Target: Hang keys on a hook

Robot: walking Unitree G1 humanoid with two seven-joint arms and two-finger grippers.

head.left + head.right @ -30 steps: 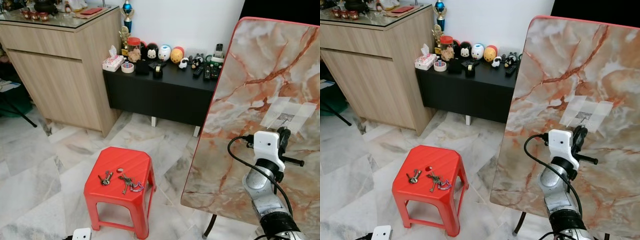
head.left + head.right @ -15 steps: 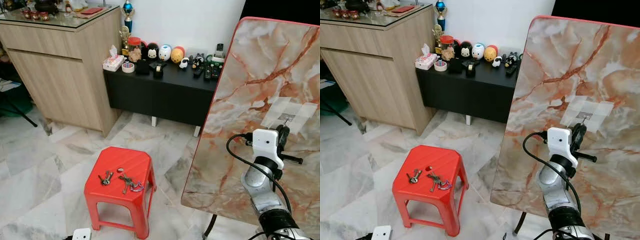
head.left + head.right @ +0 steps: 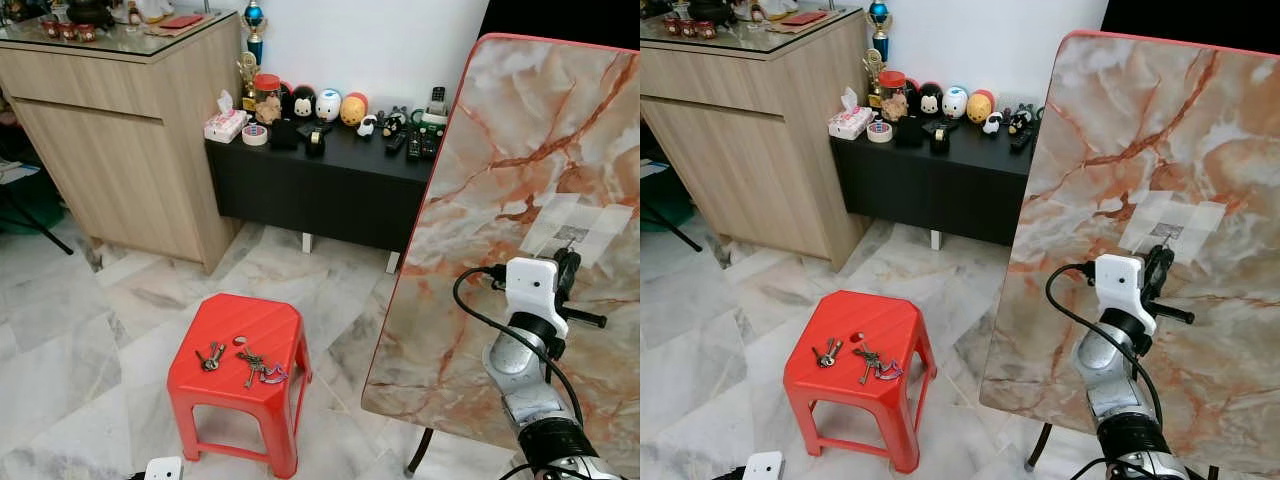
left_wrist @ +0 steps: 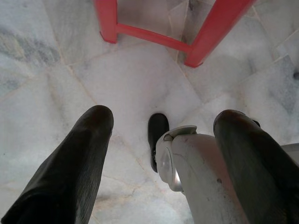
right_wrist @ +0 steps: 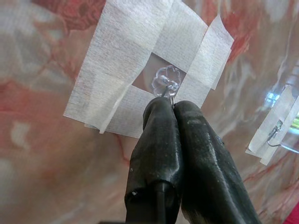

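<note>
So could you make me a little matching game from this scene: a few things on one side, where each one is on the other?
Things:
1. keys
2. clear hook
3. right pincer
4. tissue box

Places:
A. taped to the marble board
B. on the black cabinet
C. on the red stool
D. tips at the hook

Pairs: 1-C, 2-A, 3-D, 4-B

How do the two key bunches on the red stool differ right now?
The left bunch is smaller and plain metal; the right bunch is larger and carries a purple piece. The left bunch lies compact near the stool's left edge; the right bunch sprawls nearer its front right corner. Both lie flat and untouched, while the right gripper is shut at the taped hook.
</note>
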